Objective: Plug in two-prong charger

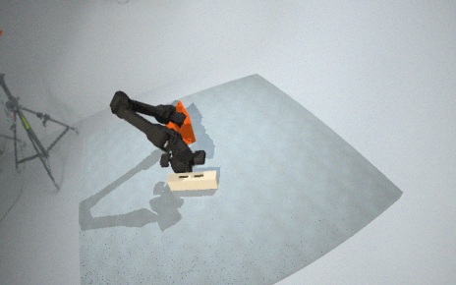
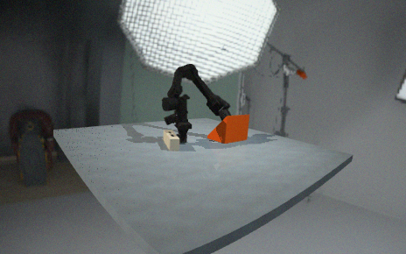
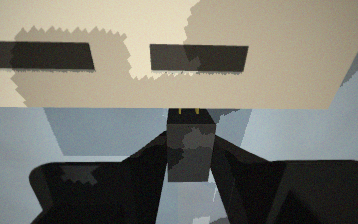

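The cream power strip [image 1: 193, 184] [image 2: 173, 144] [image 3: 280, 90] lies on the table and fills the top of the wrist view. Two dark outlet recesses show there, the left one [image 3: 45, 56] cut off by the frame edge and the right one [image 3: 199, 59] whole. My gripper [image 1: 184, 170] [image 2: 184, 139] [image 3: 186, 135] is shut on the dark charger [image 3: 189, 152], pointing down beside the strip's long side. Two thin gold prongs [image 3: 197, 111] show at the charger's far end, partly hidden at the strip's edge. Whether they touch the strip cannot be told. The prongs are outside both recesses.
An orange wedge-shaped block [image 1: 186, 130] [image 2: 236, 129] stands on the table [image 1: 305, 172] [image 2: 227, 175] beside the arm's base. A tripod [image 1: 29, 128] stands beyond the table, and a large lit softbox [image 2: 197, 35] is behind the arm.
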